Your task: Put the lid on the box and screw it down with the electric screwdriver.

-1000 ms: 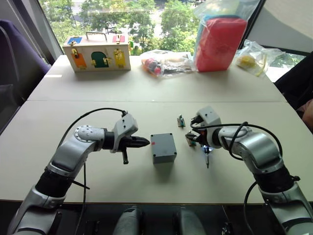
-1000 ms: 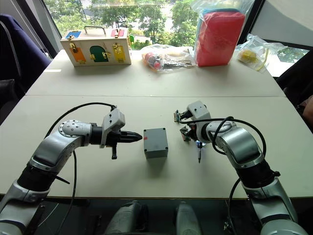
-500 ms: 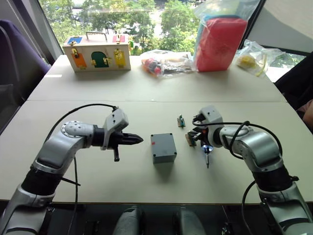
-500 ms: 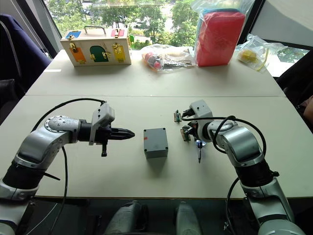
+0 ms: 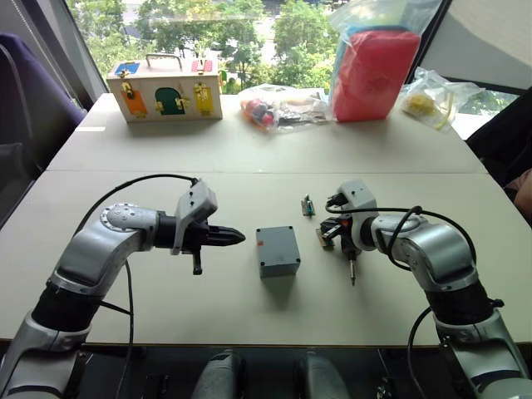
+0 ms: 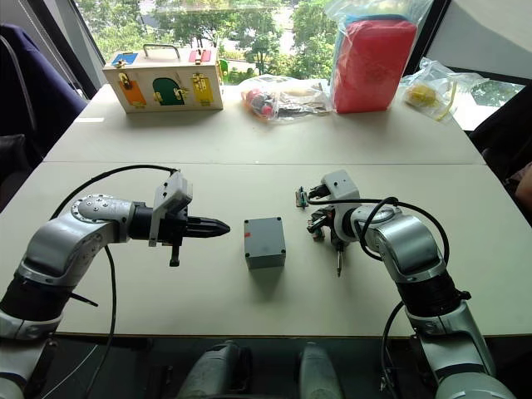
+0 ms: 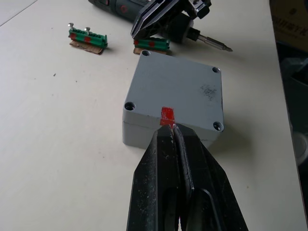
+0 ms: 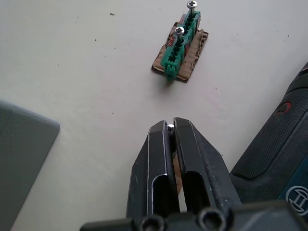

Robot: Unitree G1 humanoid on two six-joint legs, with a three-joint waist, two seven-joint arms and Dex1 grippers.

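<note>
Right wrist view — a screw (image 8: pixel 171 126) is pinched by the right pincer (image 8: pixel 171 129) for the lid (image 7: pixel 180 91); left pincer (image 7: pixel 174 131) is closed, empty.

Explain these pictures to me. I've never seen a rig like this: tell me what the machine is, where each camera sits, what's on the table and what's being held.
This is a humanoid robot with two arms, each ending in a two-fingered gripper. Two pictures come from cameras in its head, looking down over its arms. The other two come from a camera on each wrist, looking along that gripper's fingers.

On the table sits a small grey box with its lid on top. The left gripper is shut, holds nothing, and points at the box's red mark. The right gripper is pinched on what looks like a small screw. The electric screwdriver lies right beside it, with two green connector pieces nearby. At the far edge are a wooden box with coloured doors and some plastic bags.
</note>
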